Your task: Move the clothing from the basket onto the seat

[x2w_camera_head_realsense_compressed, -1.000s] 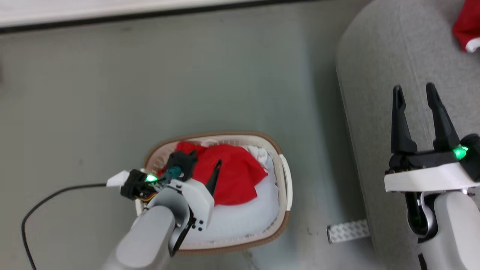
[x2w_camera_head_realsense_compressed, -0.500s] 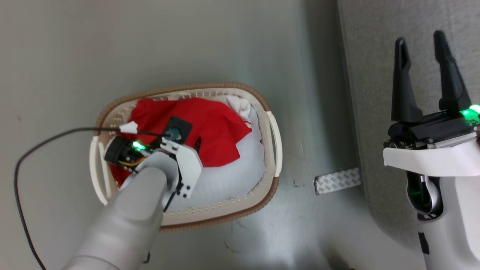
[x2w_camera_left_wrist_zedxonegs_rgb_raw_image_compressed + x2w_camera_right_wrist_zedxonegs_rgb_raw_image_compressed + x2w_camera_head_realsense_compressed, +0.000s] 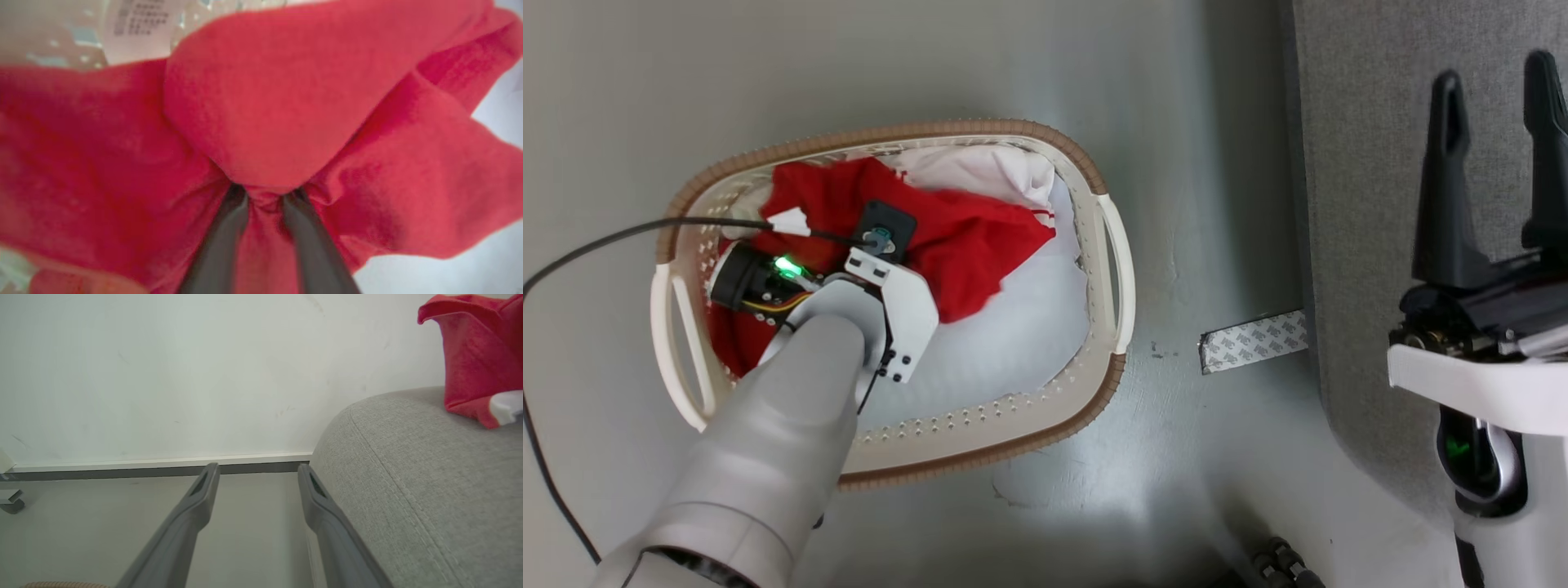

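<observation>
Pinching the red clothing (image 3: pixel 265 102) tight, the left gripper (image 3: pixel 265 196) should lift slowly to clear the basket (image 3: pixel 1013 128); the right gripper (image 3: pixel 1496 82) is open, empty.

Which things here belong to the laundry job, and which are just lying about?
Job: red clothing, white cloth in the basket, laundry basket, grey seat, left gripper pinching the clothing.
Lying about: tape strip on the floor.

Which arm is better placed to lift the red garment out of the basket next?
Left. The left gripper is down in the basket, fingers pinching a fold of the red garment. The right gripper stands open by the seat, away from the basket.
</observation>
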Tool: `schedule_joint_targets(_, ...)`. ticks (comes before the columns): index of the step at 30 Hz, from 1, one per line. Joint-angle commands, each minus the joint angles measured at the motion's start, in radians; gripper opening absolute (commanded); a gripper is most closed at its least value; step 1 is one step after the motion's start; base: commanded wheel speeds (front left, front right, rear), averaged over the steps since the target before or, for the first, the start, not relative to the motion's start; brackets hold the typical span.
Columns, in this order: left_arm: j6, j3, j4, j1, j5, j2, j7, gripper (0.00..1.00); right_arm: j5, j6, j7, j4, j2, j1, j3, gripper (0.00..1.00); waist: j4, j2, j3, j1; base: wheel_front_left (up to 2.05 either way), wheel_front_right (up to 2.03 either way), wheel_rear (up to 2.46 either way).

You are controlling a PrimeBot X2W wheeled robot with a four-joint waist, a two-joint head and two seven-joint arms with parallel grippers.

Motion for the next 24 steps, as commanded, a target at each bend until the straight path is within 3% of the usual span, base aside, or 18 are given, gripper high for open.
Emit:
schedule_joint_targets(1, -0.004, 0.001, 0.011, -0.002, -0.005, 0.002, -0.018, 0.00, 0.011, 0.000, -0.003, -0.008, 0.000, 0.014, -0.006, 1.00, 0.000, 0.0000, -0.001, -0.0001, 0.00, 0.00, 0.00)
schedule_joint_targets(9, -0.026, 0.018, 0.022, 0.054, -0.051, -0.010, -0.127, 0.00, 0.030, 0.000, -0.023, 0.044, 0.000, 0.041, -0.027, 1.00, 0.022, 0.0000, -0.090, -0.0001, 0.00, 0.00, 0.00)
schedule_joint_targets(15, -0.062, 0.037, 0.003, 0.150, -0.099, -0.032, -0.207, 0.00, 0.024, 0.000, -0.034, 0.111, -0.001, 0.085, -0.067, 1.00, 0.079, 0.0000, -0.260, -0.0001, 0.00, 0.00, 0.00)
schedule_joint_targets(24, -0.098, 0.065, -0.109, 0.279, -0.167, -0.043, -0.228, 0.00, 0.036, 0.000, -0.040, 0.215, -0.001, 0.199, -0.131, 1.00, 0.163, 0.0000, -0.538, -0.0001, 0.00, 0.00, 0.00)
